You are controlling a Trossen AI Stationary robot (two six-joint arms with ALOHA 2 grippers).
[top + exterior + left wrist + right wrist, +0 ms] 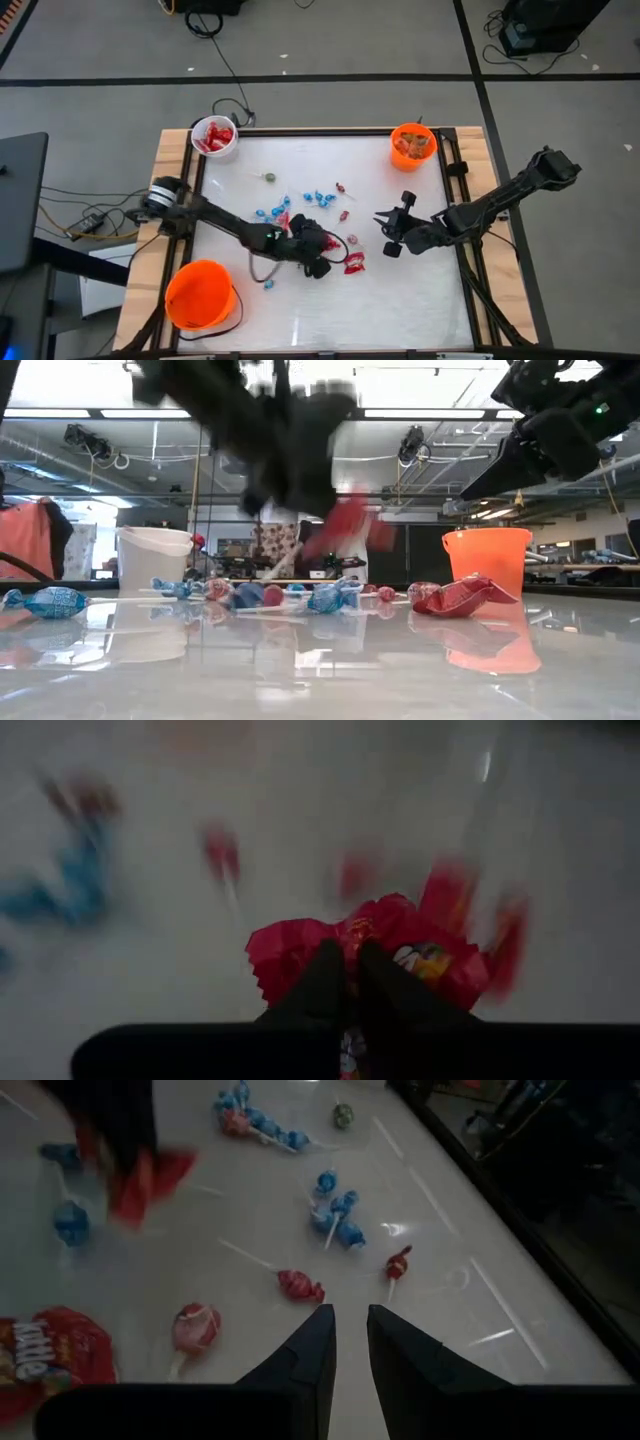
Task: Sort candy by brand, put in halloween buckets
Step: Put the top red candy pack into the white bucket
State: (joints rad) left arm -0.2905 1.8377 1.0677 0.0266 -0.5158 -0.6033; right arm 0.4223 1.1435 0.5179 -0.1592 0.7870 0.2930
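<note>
Left claw [346,982] clenched on red candy packet [380,935], lifted above table [400,300]; packet protrudes past fingertips.

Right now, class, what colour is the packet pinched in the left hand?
Red. The packet shows best in the left wrist view, clamped by the left hand.

White glossy table top [400,300] in a light wooden frame. Standing on it: white bucket [215,138] at the far left corner, holding red packets; small orange bucket [412,145] at the far right corner; larger orange bucket [200,294] at the near left edge. Loose candy lies around the middle of the surface: blue-wrapped pieces [318,197] in a scattered cluster, one green lollipop [267,178] farther toward the white bucket, red-wrapped lollipops [341,190] to the right of the blue ones, a red packet [354,264] nearer, and a single blue piece [268,284] on the near left of the group.
</note>
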